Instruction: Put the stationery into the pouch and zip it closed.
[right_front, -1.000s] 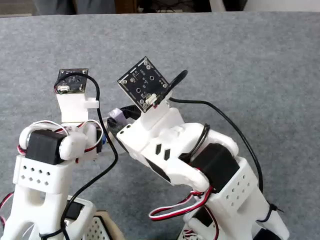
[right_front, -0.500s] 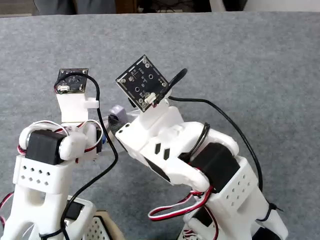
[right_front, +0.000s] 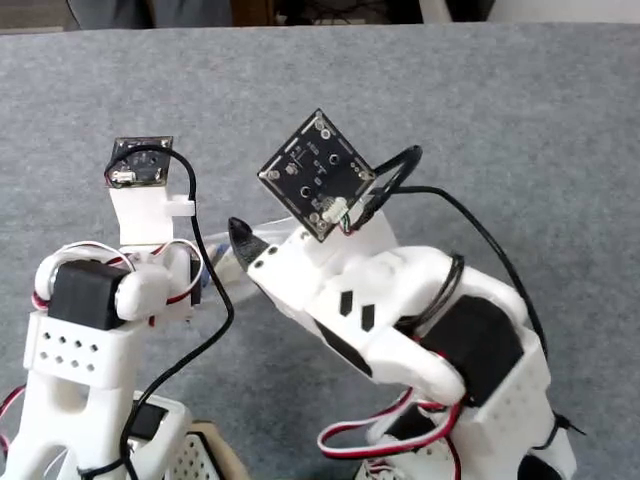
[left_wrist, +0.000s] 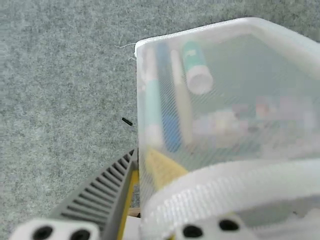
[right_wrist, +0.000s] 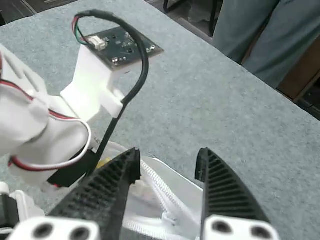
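High view: pouch (right_front: 222, 256) is held up off the grey desk (right_front: 500, 100) by the left claw, low between the two arms and mostly covered by them. Left arm (right_front: 100, 300) stands on one side of the pouch. Right arm (right_front: 400, 310) leans over it from the other side.

Change vs 1.0 s and 0.5 s ago:
- Right arm has swung away from the left arm, and its camera board (right_front: 318, 175) now sits farther from the pouch.
- A black fingertip now shows over the pouch, where a lilac bit showed 0.5 s ago.
- More of the pouch's translucent wall is exposed.
- Left arm shows no visible shift.

Left wrist view:
- The stationery lies inside the pouch and shows through its wall: pens (left_wrist: 167, 100) side by side, and a teal tube with a white cap (left_wrist: 196, 70) beside them.
- A white woven strap (left_wrist: 225, 187) crosses the near end of the pouch.
- A small black fleck (left_wrist: 126, 121) lies on the desk just beside the pouch.
- Left claw (left_wrist: 137, 172) has one ribbed finger pressed against the pouch's edge. The other finger is hidden behind pouch and strap. It reads as clamped on the pouch.

Right wrist view:
- Right claw (right_wrist: 169, 156) has its fingers well apart and holds nothing. It hangs just over the pouch's zip (right_wrist: 156, 181).
- I cannot tell whether the zip is run closed.
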